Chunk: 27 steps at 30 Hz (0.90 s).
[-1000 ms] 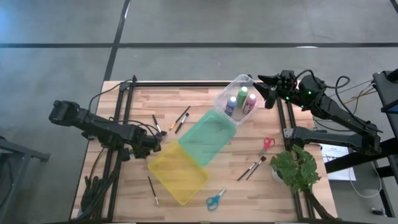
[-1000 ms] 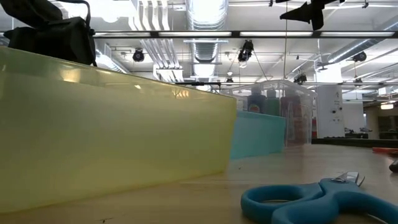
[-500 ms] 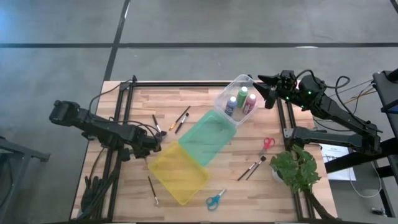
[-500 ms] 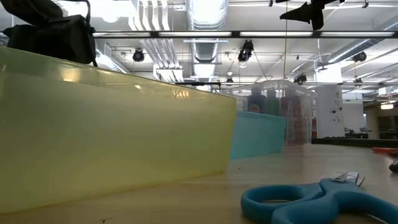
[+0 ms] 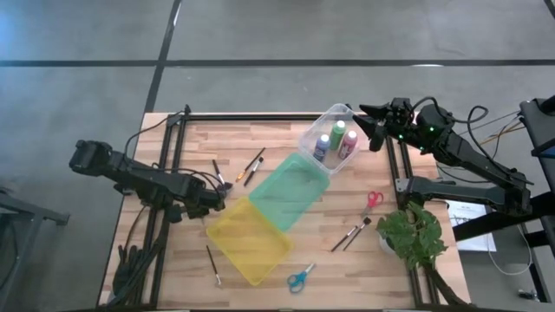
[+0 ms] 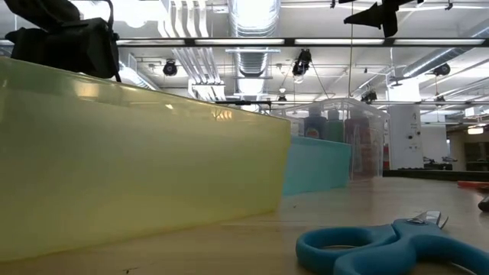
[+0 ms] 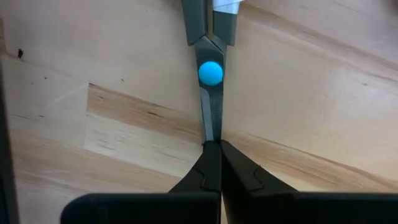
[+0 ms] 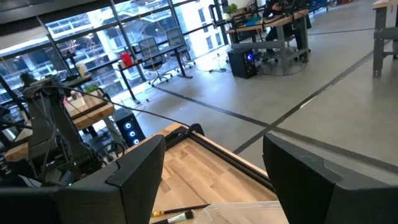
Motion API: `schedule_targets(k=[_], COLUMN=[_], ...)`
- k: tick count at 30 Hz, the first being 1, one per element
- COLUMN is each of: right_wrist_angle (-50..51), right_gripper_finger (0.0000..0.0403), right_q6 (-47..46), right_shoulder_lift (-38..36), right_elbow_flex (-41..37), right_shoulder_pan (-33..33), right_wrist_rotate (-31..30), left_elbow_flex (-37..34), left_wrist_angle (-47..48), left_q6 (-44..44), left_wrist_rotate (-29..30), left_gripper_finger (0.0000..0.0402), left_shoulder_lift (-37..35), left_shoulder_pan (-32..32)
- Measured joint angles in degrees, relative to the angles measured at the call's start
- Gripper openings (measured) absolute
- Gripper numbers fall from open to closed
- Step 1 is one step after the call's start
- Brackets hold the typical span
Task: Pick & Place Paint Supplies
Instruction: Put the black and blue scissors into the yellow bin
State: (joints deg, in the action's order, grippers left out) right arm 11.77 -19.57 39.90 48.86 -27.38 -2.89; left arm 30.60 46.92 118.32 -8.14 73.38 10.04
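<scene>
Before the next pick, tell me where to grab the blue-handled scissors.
Grip the blue scissors at the narrow neck where the shut blades meet the handle loops, coming straight down with jaws across it. They lie flat on the table, so a side approach likely fails.

yellow bin (image 5: 247,243), green bin (image 5: 290,192), blue scissors (image 5: 300,277).

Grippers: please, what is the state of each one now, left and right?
Left gripper: shut at the blade tips of another pair of scissors on the table.
Right gripper: open, holding nothing, raised beside the clear bin.
</scene>
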Motion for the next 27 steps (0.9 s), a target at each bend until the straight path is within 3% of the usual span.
schedule_targets(k=[4, 16, 27], right_wrist_angle=[0.00, 0.00, 0.00], right_gripper_finger=[0.0263, 0.0263, 0.0263], right_q6=[0.01, 0.03, 0.26], right_shoulder_lift=[0.00, 0.00, 0.07], right_elbow_flex=[0.00, 0.00, 0.00], right_shoulder_pan=[0.00, -0.01, -0.01], right_wrist_rotate=[0.08, 0.08, 0.08], left_elbow_flex=[0.06, 2.81, 1.99], left_wrist_angle=[-0.04, 6.62, 5.94], left_q6=[-0.29, -1.31, 2.20], left_wrist_rotate=[-0.59, -0.02, 4.37], left_gripper_finger=[0.0012, 0.0103, 0.0116], left_shoulder_lift=[-0.04, -0.11, -0.11], left_shoulder_pan=[0.04, 0.04, -0.02])
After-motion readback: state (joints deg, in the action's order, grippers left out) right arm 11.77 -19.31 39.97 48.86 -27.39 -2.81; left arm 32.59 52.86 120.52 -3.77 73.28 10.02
